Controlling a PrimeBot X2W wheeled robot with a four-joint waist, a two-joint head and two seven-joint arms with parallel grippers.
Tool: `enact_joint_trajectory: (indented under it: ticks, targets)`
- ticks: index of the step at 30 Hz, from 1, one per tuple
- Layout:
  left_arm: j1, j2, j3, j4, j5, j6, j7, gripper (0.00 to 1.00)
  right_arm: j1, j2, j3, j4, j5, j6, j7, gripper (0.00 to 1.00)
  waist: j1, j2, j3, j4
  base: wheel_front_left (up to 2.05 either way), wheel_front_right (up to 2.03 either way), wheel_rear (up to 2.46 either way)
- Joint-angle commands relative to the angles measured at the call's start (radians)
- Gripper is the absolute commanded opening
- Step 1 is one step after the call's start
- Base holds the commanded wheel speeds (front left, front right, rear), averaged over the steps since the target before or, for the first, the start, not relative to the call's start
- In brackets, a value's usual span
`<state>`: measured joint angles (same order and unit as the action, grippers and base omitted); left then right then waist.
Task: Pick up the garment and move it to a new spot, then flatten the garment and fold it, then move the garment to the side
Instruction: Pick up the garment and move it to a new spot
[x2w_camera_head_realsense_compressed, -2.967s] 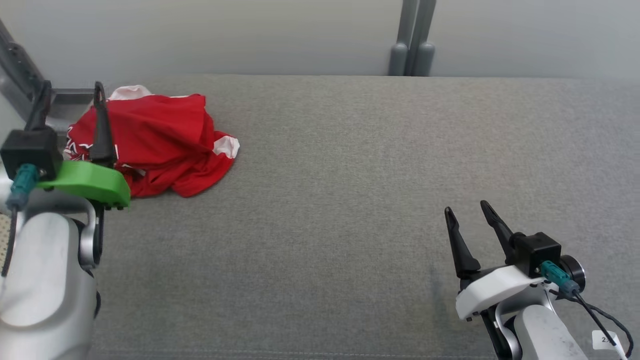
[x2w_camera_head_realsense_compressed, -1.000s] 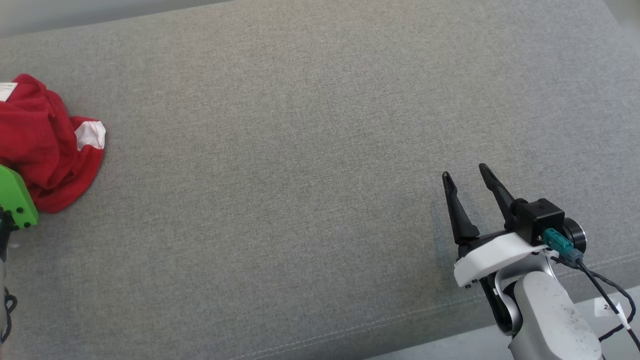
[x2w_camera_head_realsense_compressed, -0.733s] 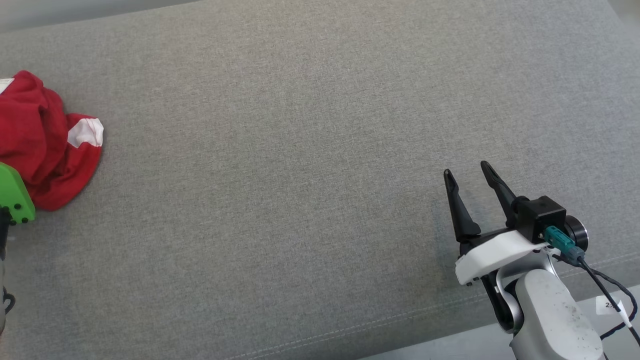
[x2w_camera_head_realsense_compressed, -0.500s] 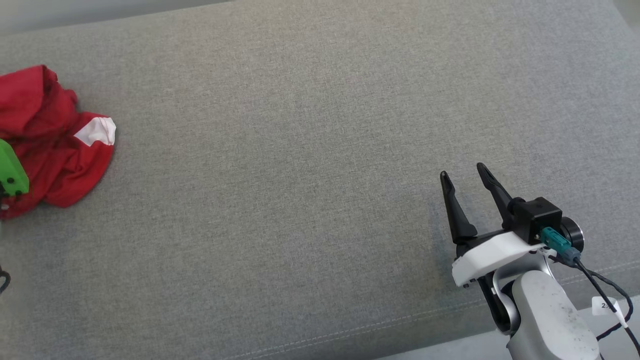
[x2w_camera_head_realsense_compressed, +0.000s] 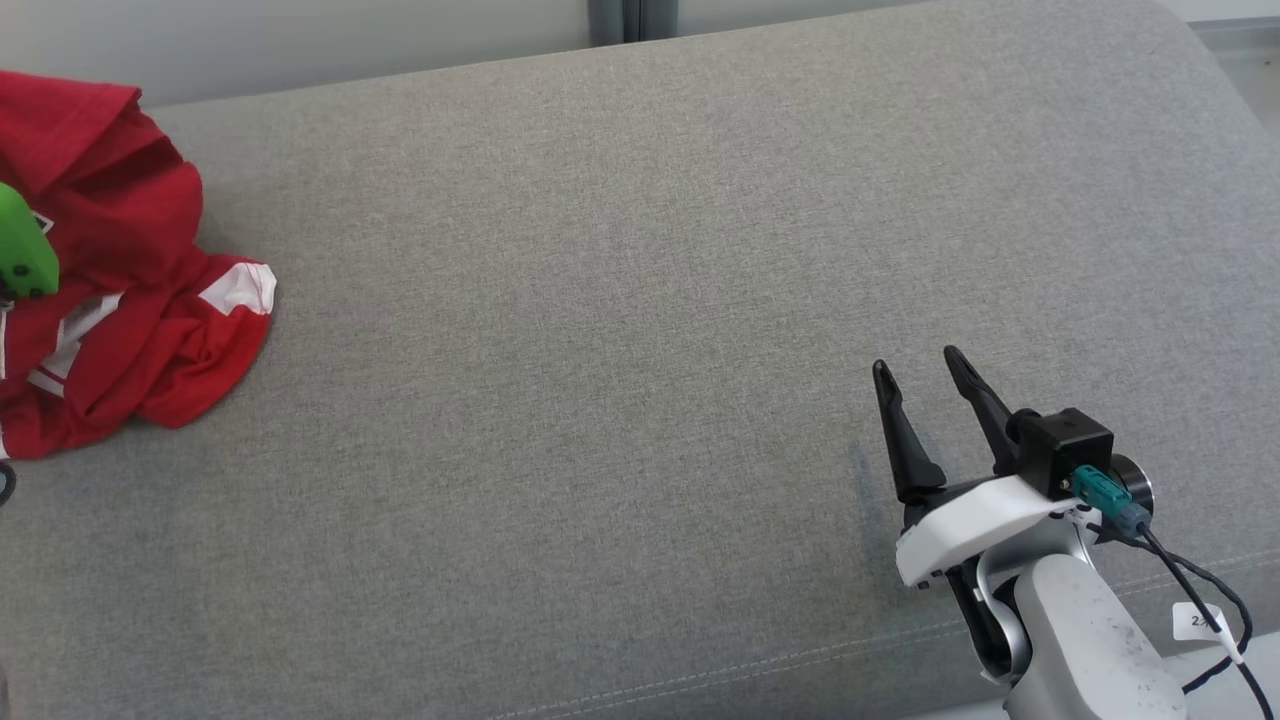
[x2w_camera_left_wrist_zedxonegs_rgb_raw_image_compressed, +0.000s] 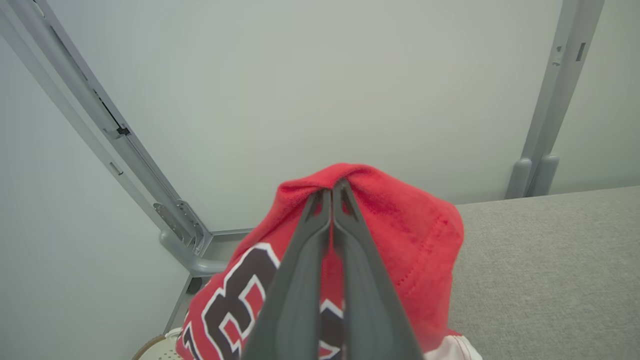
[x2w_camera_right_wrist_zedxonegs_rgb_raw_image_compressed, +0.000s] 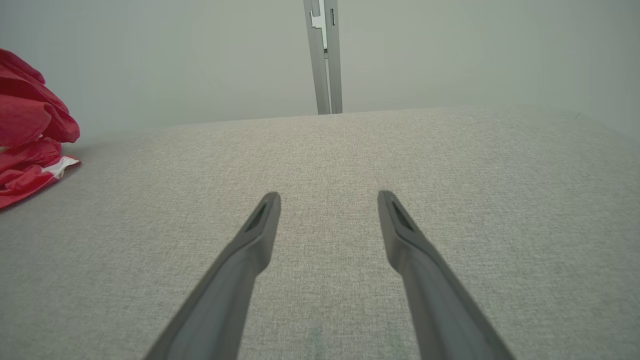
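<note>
Since the left end effector (x2w_camera_left_wrist_zedxonegs_rgb_raw_image_compressed: 331, 191) pinches the shirt (x2w_camera_head_realsense_compressed: 150, 230) while the right end effector (x2w_camera_head_realsense_compressed: 915, 362) gapes empty, lift high before carrying.

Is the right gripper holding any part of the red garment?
No, the right gripper has its jaws open over the grey surface, well apart from the red garment.

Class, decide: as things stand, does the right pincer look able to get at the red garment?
Probably yes: bare grey cushion lies between the open right pincer and the garment, though far across.
</note>
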<state>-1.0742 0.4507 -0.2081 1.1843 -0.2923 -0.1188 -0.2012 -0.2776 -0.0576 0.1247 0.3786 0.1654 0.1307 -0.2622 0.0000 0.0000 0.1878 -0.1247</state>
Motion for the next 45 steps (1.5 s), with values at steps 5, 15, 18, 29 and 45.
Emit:
enact_joint_trajectory:
  ticks: [5,15,18,29,45]
  targets:
    - [-0.044,-0.026,-0.038,-0.051,0.007,-0.008,-0.024,0.0,0.014,0.002,-0.007,0.007,0.008,0.0,-0.005,1.0,0.0,0.0,-0.025,0.003,0.0,0.0,0.0]
    - [-0.049,-0.083,-0.126,-0.233,-0.061,-0.011,-0.015,0.0,0.03,0.006,-0.006,0.006,0.024,0.0,-0.005,1.0,0.0,0.0,-0.059,-0.024,0.0,0.0,0.0]
    - [-0.027,-0.087,-0.158,-0.309,-0.083,-0.011,0.005,0.0,0.035,0.006,-0.008,0.003,0.028,0.0,-0.005,1.0,0.0,0.0,-0.067,-0.039,0.0,0.0,0.0]
    - [0.047,-0.069,-0.254,-0.647,-0.113,-0.006,0.113,0.0,0.044,0.007,-0.008,-0.002,0.052,0.0,-0.005,1.0,0.0,0.0,-0.074,-0.094,0.0,0.0,0.0]
    - [0.204,-0.118,-0.388,-0.99,-0.125,0.013,0.273,0.0,0.028,0.007,-0.005,-0.013,0.07,0.0,-0.005,1.0,0.0,0.0,-0.046,-0.133,0.0,0.0,0.0]
